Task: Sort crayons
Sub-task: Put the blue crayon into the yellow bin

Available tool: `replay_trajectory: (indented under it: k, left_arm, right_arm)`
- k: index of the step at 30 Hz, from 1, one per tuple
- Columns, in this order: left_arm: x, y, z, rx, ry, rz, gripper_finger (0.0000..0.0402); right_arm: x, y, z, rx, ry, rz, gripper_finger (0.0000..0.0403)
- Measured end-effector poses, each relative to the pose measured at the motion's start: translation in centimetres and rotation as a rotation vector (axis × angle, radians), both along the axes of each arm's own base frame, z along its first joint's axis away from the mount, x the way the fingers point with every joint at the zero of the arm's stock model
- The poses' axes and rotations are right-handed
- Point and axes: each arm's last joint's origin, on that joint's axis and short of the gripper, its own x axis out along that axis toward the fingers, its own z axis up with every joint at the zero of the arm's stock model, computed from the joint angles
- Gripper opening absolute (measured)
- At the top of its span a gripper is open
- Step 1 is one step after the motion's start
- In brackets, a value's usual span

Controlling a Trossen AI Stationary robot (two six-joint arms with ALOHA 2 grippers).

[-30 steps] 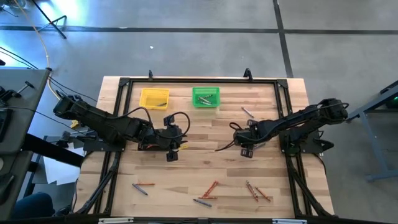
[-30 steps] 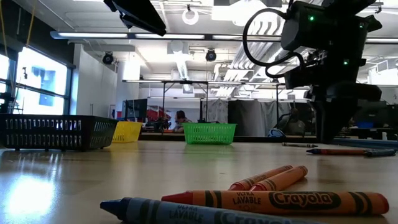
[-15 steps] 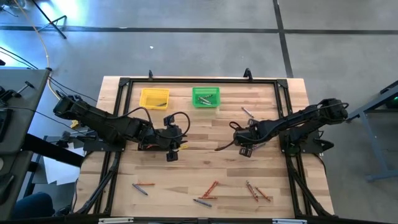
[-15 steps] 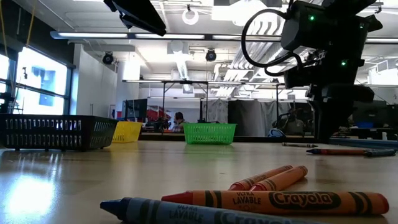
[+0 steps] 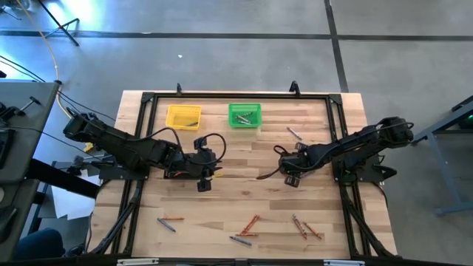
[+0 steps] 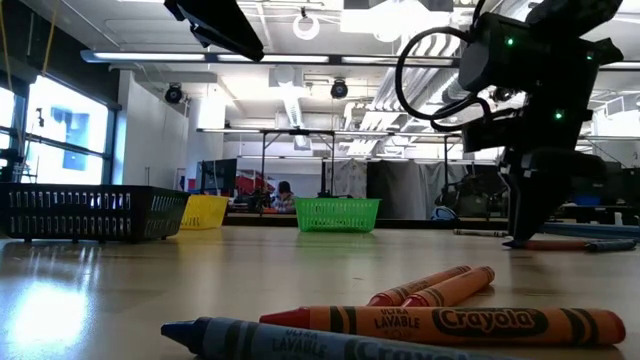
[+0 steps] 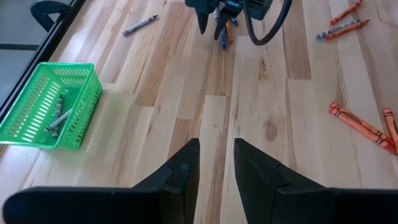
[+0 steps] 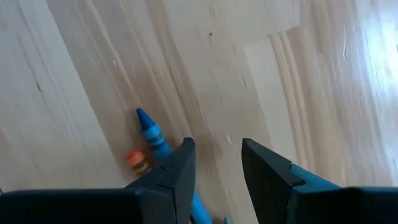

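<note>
You had two small bins, yellow (image 5: 182, 116) and green (image 5: 244, 115), at the table's (image 5: 244, 199) twelve o'clock. Nine loose crayons (image 5: 247, 225) lay toward six o'clock. Your right gripper (image 8: 214, 165) reached low toward centre, fingers apart beside a blue crayon (image 8: 151, 134). Your left gripper (image 7: 216, 163) waited, slightly parted, empty.

Robotics lab / open workshop: exposed ceiling ducts (image 6: 300, 105), strip lights (image 6: 200, 57), grey concrete floor (image 5: 222, 59), workbenches (image 6: 300, 135) behind, person seated (image 6: 285, 192) at far desk.
</note>
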Motion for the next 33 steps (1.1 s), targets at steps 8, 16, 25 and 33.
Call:
replay_trajectory:
  k: [8,16,25,33]
  left_arm:
    - [0.0,0.0,0.0,-0.002,-0.001,0.001,0.0085]
    - [0.0,0.0,0.0,-0.003,-0.001,0.002,0.0085]
    - [0.0,0.0,0.0,-0.002,-0.001,0.002,0.0085]
    - [0.0,0.0,0.0,-0.002,-0.001,0.002,0.0085]
  right_arm:
    - [0.1,0.0,0.0,-0.012,-0.005,0.019,0.0123]
    - [0.1,0.2,0.1,0.050,0.001,0.024,0.0123]
    - [0.2,0.6,0.2,0.053,-0.023,0.023,0.0123]
    - [0.5,1.5,0.3,0.068,-0.068,0.059,0.0123]
